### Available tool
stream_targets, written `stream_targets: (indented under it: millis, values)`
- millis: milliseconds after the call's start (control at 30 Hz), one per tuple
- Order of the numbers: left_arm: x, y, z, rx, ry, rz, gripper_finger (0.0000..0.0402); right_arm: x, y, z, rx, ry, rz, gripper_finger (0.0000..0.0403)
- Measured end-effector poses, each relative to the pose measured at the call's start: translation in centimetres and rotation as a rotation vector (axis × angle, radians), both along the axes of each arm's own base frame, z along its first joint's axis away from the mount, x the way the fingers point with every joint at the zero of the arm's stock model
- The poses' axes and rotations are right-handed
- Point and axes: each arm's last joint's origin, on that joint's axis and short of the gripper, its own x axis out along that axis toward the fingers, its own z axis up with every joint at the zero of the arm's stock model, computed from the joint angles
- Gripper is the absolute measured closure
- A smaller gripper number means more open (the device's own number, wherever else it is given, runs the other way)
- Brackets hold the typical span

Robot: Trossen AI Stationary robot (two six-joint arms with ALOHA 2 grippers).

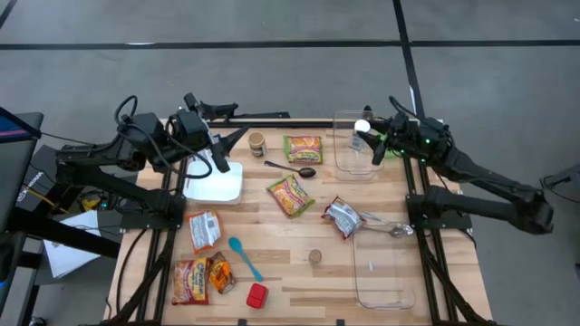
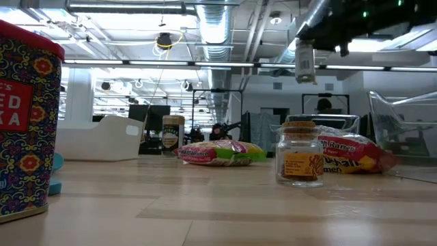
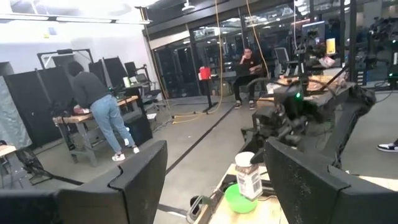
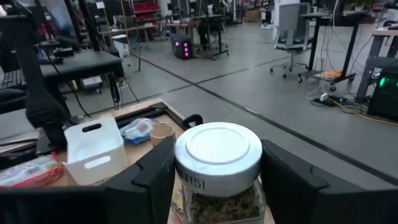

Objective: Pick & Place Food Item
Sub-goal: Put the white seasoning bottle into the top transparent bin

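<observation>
Risk: the spice jar (image 4: 218,171), clamped by its sides between the right gripper (image 1: 370,138) fingers and held aloft over the clear bin (image 1: 340,154) at the table's far edge, could slip or tip w/ a jolt. Right arm reaches in from the side, wrist level. Left gripper (image 1: 216,150) hangs empty, jaws apart, above the white bin (image 1: 216,188).

White-lidded jar (image 4: 218,165), green bowl (image 3: 239,198)

Readable text from my feed

I read "[5]" on the jar (image 4: 219,180) label, and "Ramen" on a packet (image 2: 351,154) lying on the tabletop (image 2: 225,205).
</observation>
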Motion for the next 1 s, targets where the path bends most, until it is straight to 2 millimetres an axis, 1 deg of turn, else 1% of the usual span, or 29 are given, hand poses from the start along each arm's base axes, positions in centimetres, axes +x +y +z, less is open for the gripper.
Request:
stream_targets:
  millis: [133,233,267,367,467,567,633,833,1000]
  values:
    - [-0.1,0.0,0.1,0.0,-0.004,0.001,0.0142,-0.2,-1.4,-1.4,-0.012,-0.012,-0.018,0.0216]
    - [0.0,0.0,0.0,-0.002,-0.004,0.002,0.0142,-0.2,-3.0,-2.8,0.009,0.006,-0.022,0.0216]
    - [0.0,0.0,0.0,-0.003,-0.005,0.002,0.0142,-0.2,-3.6,-2.9,0.002,-0.007,-0.015,0.0216]
    - [-0.1,0.0,0.0,-0.009,-0.008,0.002,0.0142,-0.5,-5.3,-3.4,0.003,-0.015,0.017,0.0216]
    - [-0.1,0.0,0.0,-0.03,-0.02,-0.001,0.0142,-0.7,-6.9,-5.0,0.06,0.023,0.057,0.0216]
    - [-0.1,0.0,0.1,-0.033,-0.026,-0.001,0.0142,-1.1,-8.4,-5.0,0.025,-0.014,0.111,0.0216]
    - [-0.1,0.0,0.1,-0.045,-0.038,-0.003,0.0142,-1.6,-9.2,-5.5,0.039,-0.017,0.157,0.0216]
    - [-0.1,0.0,0.2,-0.066,-0.053,-0.006,0.0142,-2.8,-11.3,-7.5,0.099,-0.011,0.255,0.0216]
    - [-0.1,0.0,0.5,-0.075,-0.088,-0.008,0.0142,-3.3,-12.2,-7.9,0.077,-0.036,0.314,0.0216]
